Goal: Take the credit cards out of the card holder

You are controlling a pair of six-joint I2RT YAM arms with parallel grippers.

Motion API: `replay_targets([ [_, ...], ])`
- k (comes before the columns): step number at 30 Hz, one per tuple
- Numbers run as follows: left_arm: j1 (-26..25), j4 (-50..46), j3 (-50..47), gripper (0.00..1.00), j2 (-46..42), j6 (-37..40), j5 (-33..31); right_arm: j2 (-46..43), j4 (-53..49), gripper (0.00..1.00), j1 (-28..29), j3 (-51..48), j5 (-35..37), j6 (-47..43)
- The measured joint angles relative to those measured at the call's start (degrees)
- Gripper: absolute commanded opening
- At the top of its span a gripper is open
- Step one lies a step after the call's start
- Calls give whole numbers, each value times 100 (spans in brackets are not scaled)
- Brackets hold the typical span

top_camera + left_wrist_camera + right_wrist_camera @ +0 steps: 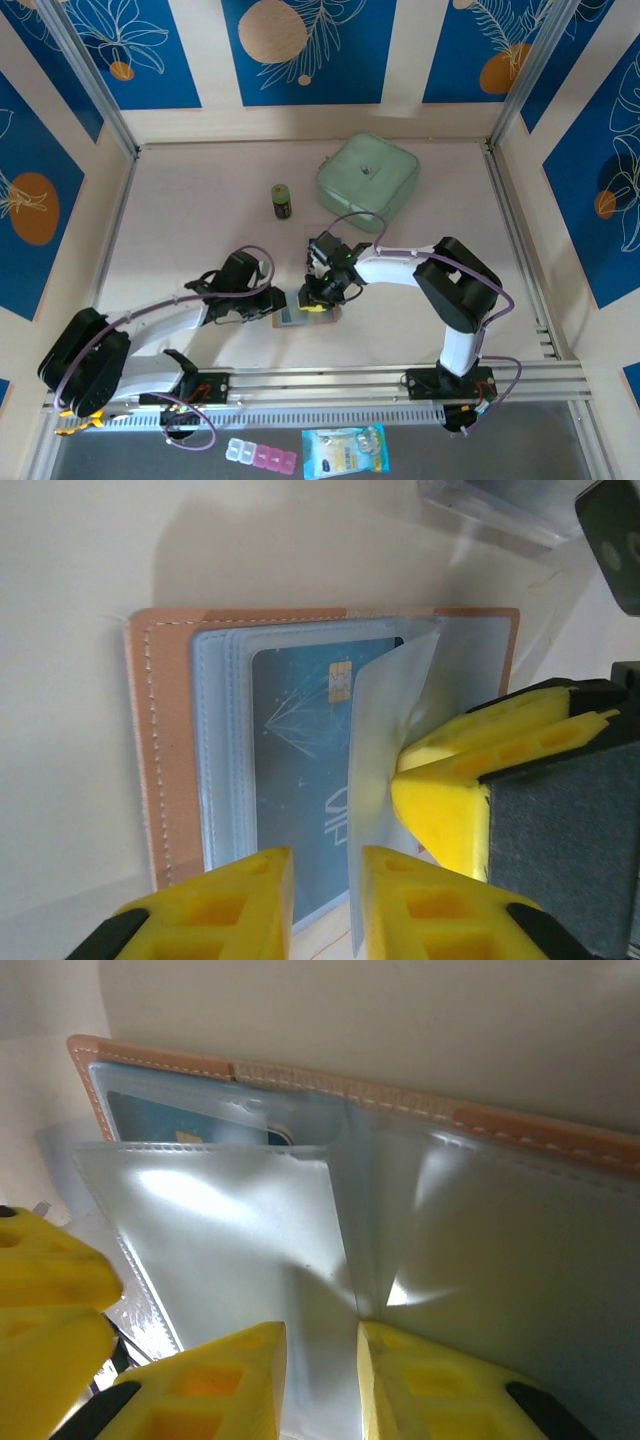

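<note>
The card holder [322, 318] lies open on the table between both grippers, tan leather [165, 740] framing clear pocket leaves. A dark blue credit card [300, 750] with a gold chip sits in the top pocket of its left half. My left gripper [327, 865] hovers over that card's lower edge, jaws slightly open with nothing clamped. The right gripper [405, 765] pushes a clear leaf [385, 730] up from the fold. In the right wrist view the right gripper [322, 1335] stands open against the shiny leaf [230, 1230], and the card [160, 1120] peeks out behind it.
A mint-green zip case [368, 180] and a small dark green can [283, 202] stand behind the holder. A clear plastic box [500, 510] lies just beyond it. In front of the rail lie a pill organiser [262, 455] and a blue sachet [345, 450]. Walls enclose the table.
</note>
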Motion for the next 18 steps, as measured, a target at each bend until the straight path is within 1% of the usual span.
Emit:
replay_targets([
  [8,-83,374,13,24,466,-122,92,-37,70,27,-17,-55,-31,4],
  [18,-122,542,184,23,494,-181,179,-326,85,28,-22,-116,2,20],
])
